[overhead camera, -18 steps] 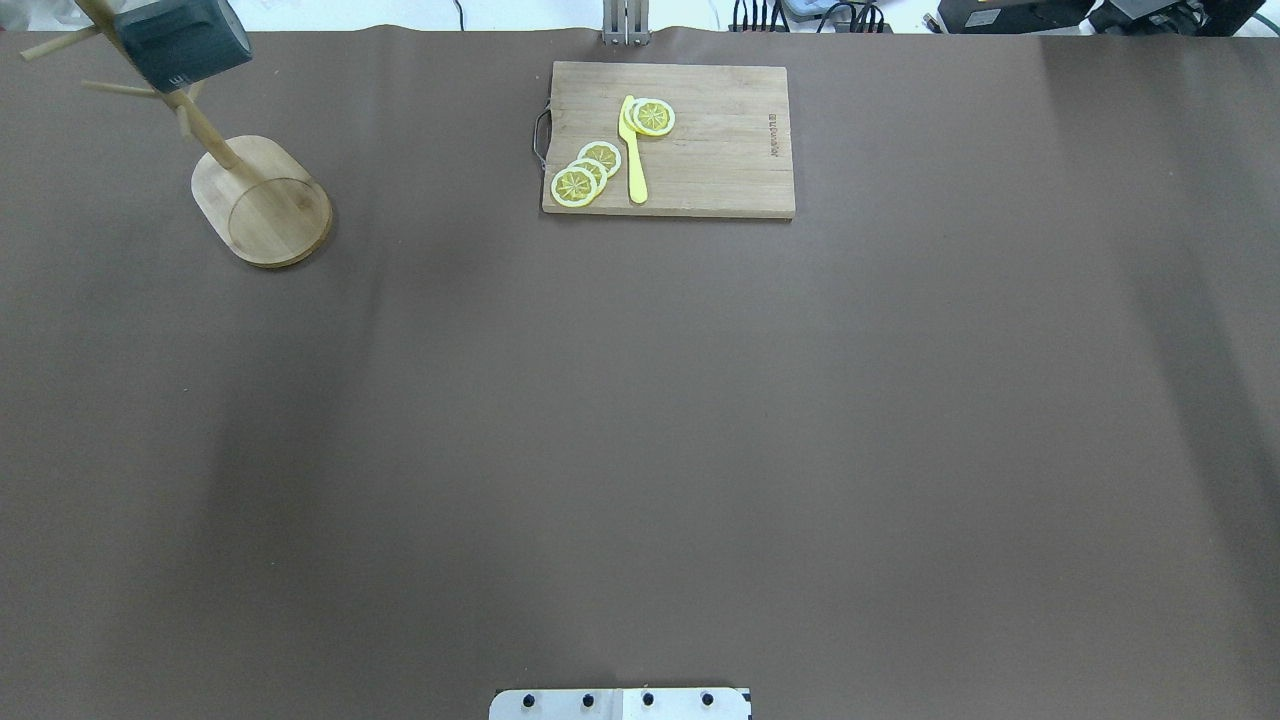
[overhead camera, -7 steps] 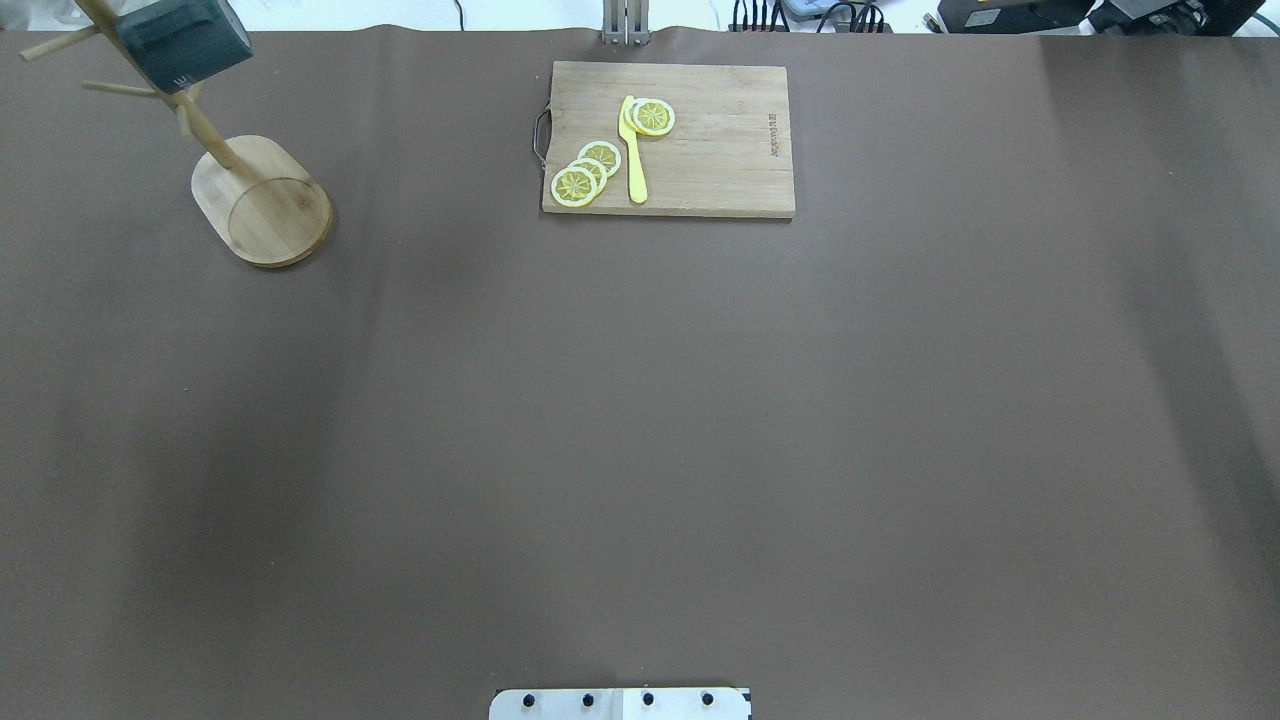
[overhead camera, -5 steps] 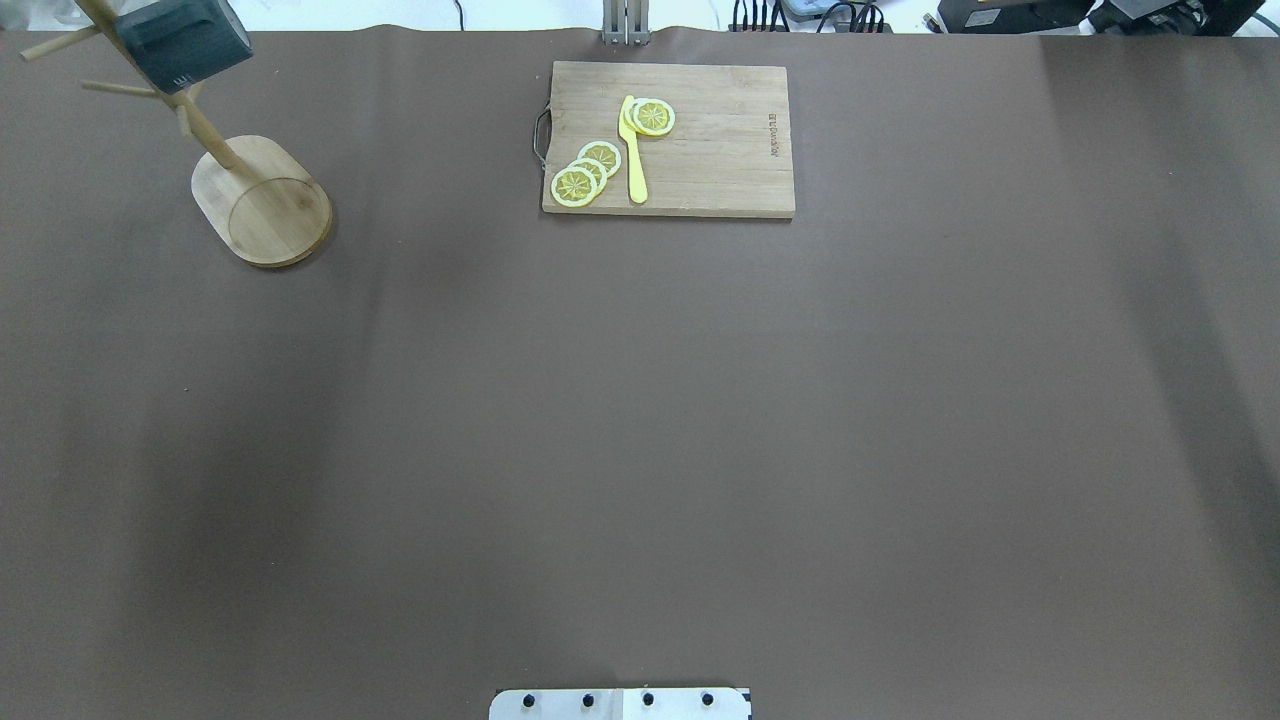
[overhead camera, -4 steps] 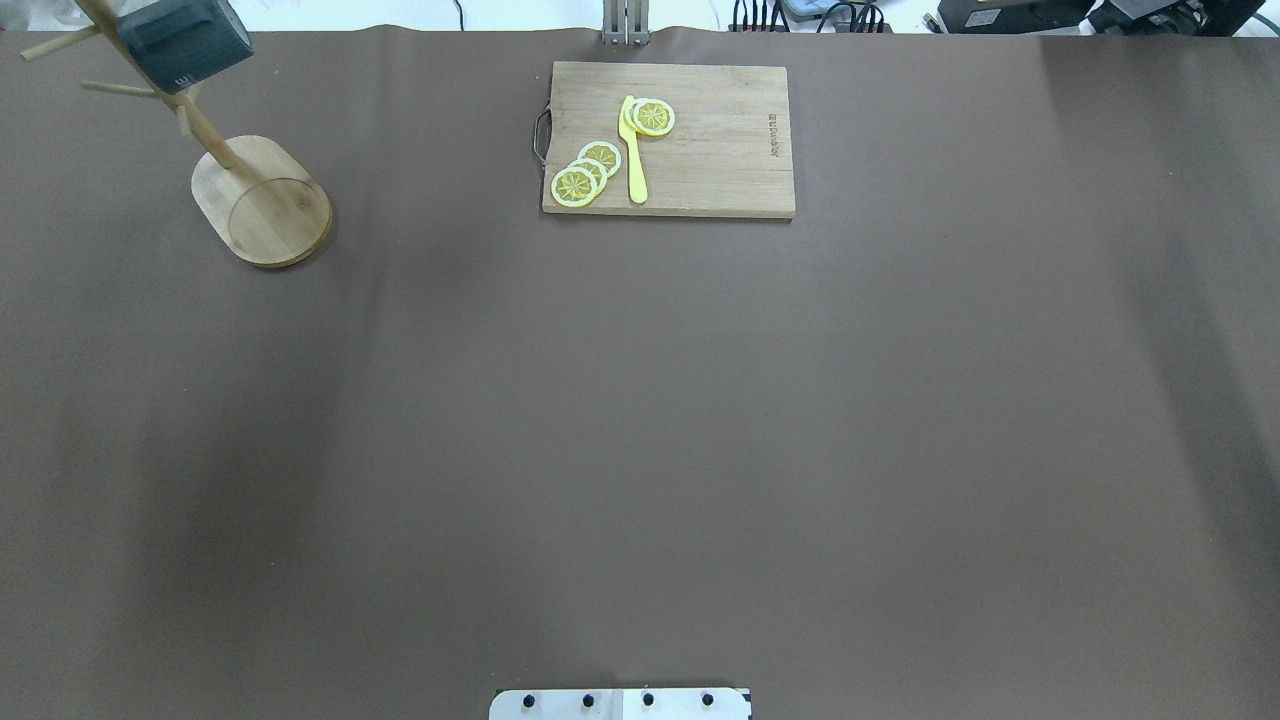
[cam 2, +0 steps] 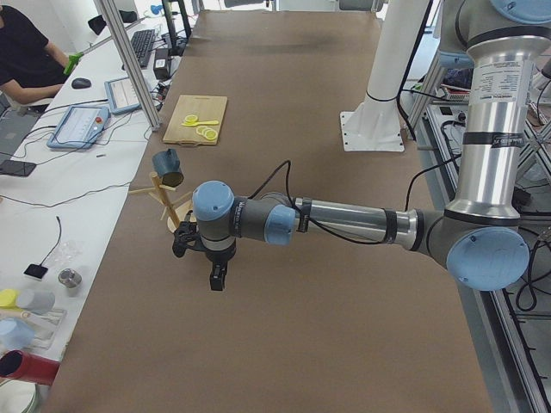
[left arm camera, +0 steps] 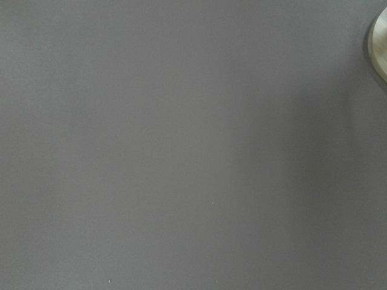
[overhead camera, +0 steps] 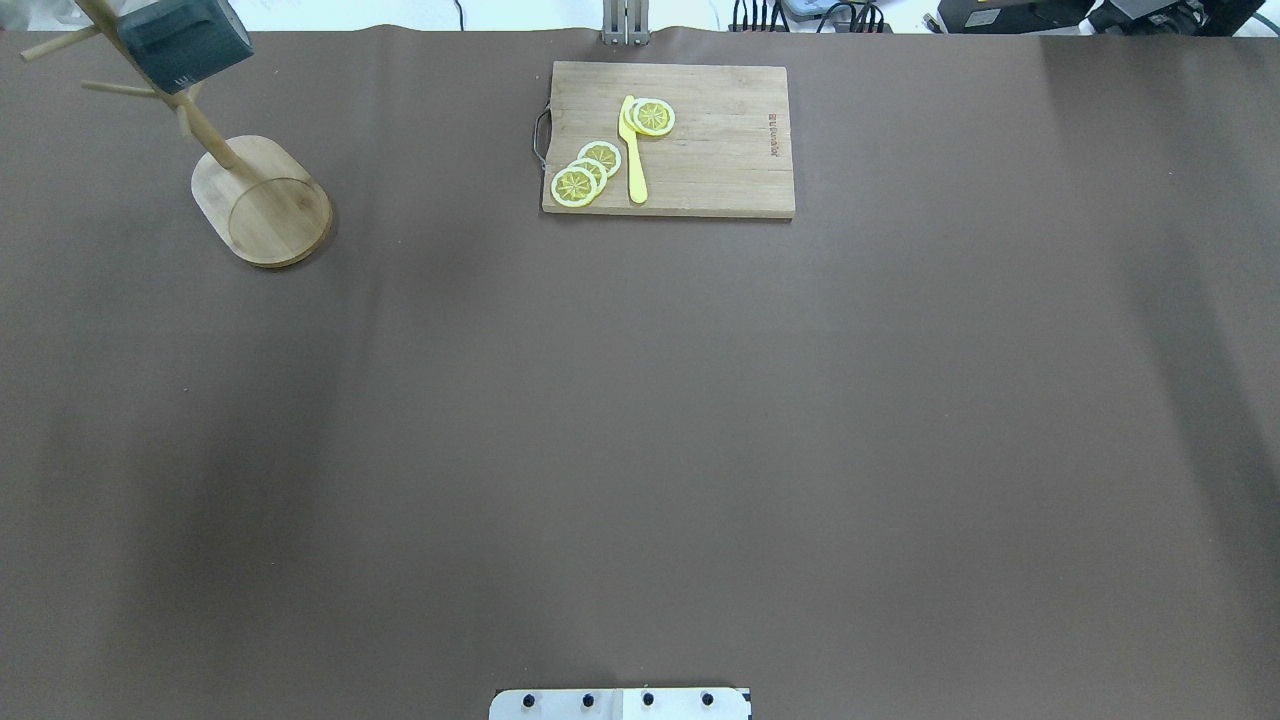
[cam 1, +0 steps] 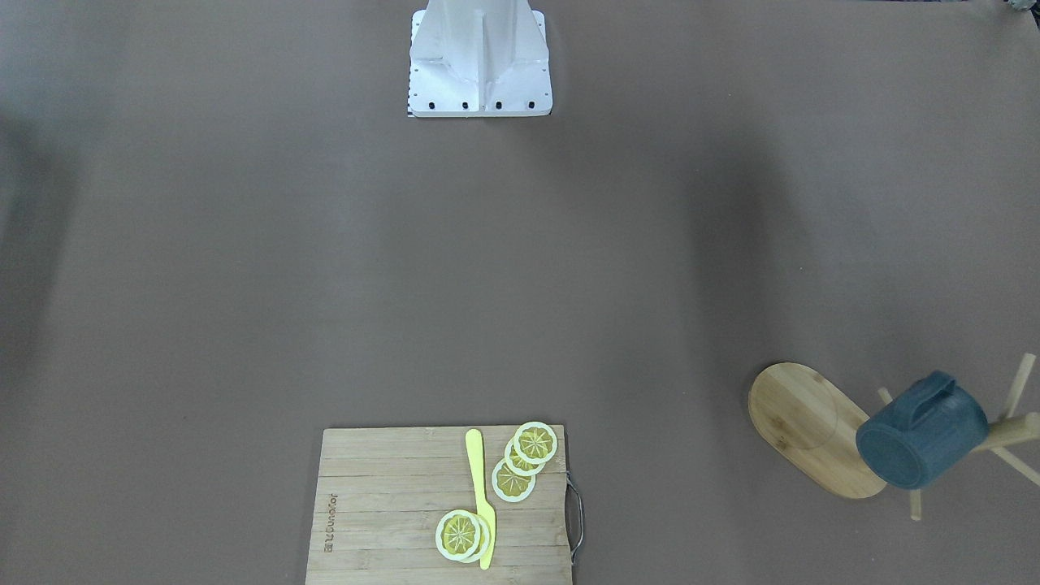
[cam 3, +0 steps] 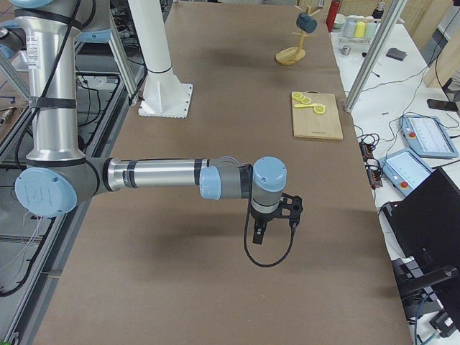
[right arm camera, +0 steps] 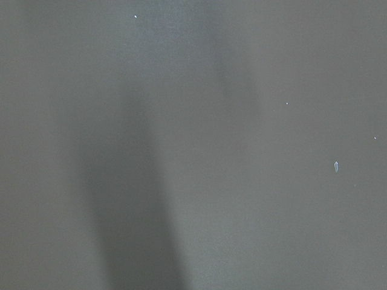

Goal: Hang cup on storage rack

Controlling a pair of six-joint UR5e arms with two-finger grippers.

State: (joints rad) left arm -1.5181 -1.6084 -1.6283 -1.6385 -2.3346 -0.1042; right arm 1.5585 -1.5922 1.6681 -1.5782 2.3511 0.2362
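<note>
- Grippers first: the left gripper [cam 2: 215, 277] hangs fingers-down over the brown table [overhead camera: 640, 450], near the rack. Only the left-end camera catches it, so I cannot tell whether it is released or clenched.
- The right gripper [cam 3: 259, 228] also points down over bare table, well apart from the rack. It shows only from the right end, so again I cannot tell its state.
- Neither one touches the cup.
- The cup [cam 1: 922, 439] is up on the rack [cam 1: 800, 422], hung off the table among the pegs and tilted on its side, its round bottom turned toward the front camera.
- The rack stands upright on its oval base in the far corner on the robot's left.
- Further out, a cutting board [overhead camera: 720, 160] lies at the middle of the far edge, carrying lemon slices [overhead camera: 575, 186] and a yellow knife [overhead camera: 634, 160].
</note>
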